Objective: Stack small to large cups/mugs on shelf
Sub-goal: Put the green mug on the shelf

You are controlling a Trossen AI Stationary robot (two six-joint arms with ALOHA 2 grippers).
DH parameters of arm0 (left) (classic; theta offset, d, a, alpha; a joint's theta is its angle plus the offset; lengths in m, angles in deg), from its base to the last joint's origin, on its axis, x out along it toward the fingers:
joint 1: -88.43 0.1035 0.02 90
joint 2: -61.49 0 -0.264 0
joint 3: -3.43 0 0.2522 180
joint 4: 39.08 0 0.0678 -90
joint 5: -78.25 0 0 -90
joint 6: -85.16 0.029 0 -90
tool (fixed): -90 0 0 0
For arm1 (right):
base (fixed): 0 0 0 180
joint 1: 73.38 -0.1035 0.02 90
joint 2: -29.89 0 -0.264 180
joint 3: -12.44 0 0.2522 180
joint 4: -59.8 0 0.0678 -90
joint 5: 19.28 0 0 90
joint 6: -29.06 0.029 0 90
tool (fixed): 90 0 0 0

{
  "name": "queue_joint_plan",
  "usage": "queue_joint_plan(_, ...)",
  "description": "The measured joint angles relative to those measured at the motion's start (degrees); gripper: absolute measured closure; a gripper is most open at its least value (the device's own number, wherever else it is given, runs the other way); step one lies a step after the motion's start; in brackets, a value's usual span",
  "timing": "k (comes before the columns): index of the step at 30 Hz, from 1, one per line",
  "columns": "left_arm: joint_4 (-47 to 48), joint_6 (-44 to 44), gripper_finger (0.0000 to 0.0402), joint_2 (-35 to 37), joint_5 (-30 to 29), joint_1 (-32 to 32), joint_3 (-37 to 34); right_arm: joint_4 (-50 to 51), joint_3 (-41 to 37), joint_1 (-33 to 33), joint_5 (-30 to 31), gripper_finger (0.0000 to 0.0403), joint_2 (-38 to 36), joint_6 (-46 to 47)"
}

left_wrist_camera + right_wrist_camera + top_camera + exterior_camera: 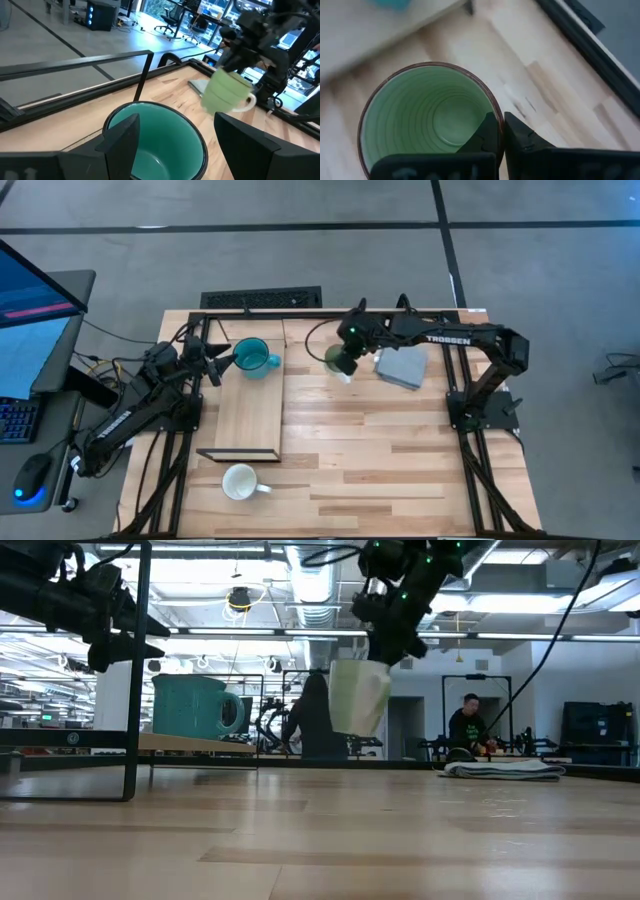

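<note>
1. We log a large teal ceramic mug (252, 358) standing on the far end of the long light-wood shelf board with thin black frame (247, 415).
2. The left gripper (222, 366) sits beside it, fingers spread apart and holding nothing.
3. The right gripper (346, 364), its arm lettered "TROSSEN", pinches the rim of the smaller light green ribbed mug (357, 696), held clear above the tabletop.
4. A white handled mug (241, 481) rests on the slatted wooden tabletop (380, 460) near the shelf's framed end.
5. A flat grey square pad (401, 366) lies by the right arm.

Count on record: three mugs, namely one teal mug (253, 358), one light green mug (337, 358) and one white mug (241, 481); one shelf (248, 412); one grey pad (402, 367); two arms.
</note>
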Motion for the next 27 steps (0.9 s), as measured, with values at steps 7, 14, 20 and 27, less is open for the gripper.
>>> queue_joint_plan(7,1.8,-0.1,0.0154,0.0,0.1,0.0,0.0,2.4,0.8,-2.2,-4.5,0.0384,0.2,-7.8)
queue_joint_plan(14,5.0,-2.4,0.0154,0.0,0.3,0.0,-0.6,2.4,-0.5,-6.7,-6.7,0.0384,0.5,-15.1)
queue_joint_plan(20,4.8,-2.4,0.0154,0.0,0.3,0.0,-0.7,2.5,-0.5,-10.0,-7.6,0.0384,0.5,-18.4)
queue_joint_plan(27,4.7,-2.1,0.0154,0.0,0.3,0.0,-0.7,2.7,-0.5,-13.1,-13.2,0.0384,0.5,-22.6)
